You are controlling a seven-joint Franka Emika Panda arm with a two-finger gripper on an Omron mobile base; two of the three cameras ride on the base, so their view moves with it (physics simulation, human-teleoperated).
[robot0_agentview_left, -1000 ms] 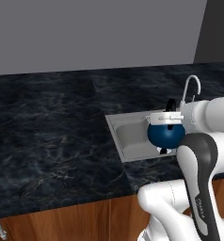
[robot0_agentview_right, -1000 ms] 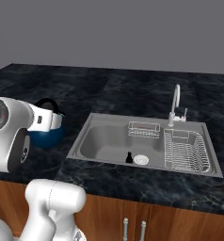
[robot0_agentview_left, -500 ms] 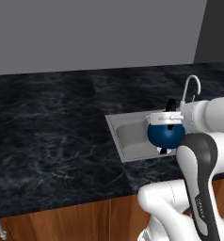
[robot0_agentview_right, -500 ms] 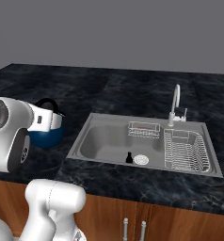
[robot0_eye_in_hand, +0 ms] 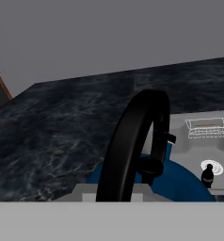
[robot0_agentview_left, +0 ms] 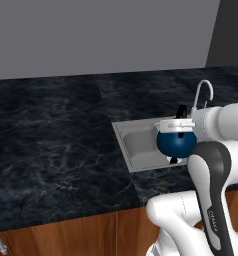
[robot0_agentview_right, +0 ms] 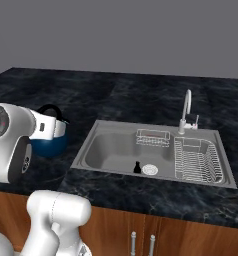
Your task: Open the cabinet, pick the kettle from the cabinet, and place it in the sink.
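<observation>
Kettle hanging beside the basin, not over it

Kettle (robot0_agentview_left: 176, 142) is hanging from my gripper (robot0_agentview_left: 183, 125), whose fingers are pinching its black arched handle (robot0_eye_in_hand: 132, 146). From the right it is sitting over the black marble counter (robot0_agentview_right: 51, 95), just beside the sink (robot0_agentview_right: 111, 155); letting go now risks it landing on the rim and tipping. Faucet (robot0_agentview_right: 187, 110) and dish rack (robot0_agentview_right: 198, 160) are standing at the basin's far side.

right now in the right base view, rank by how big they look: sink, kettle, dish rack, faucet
1. sink, largest by far
2. dish rack
3. kettle, partly hidden by the arm and nearer the camera, so its place against the rack is unsure
4. faucet, thinnest
</observation>
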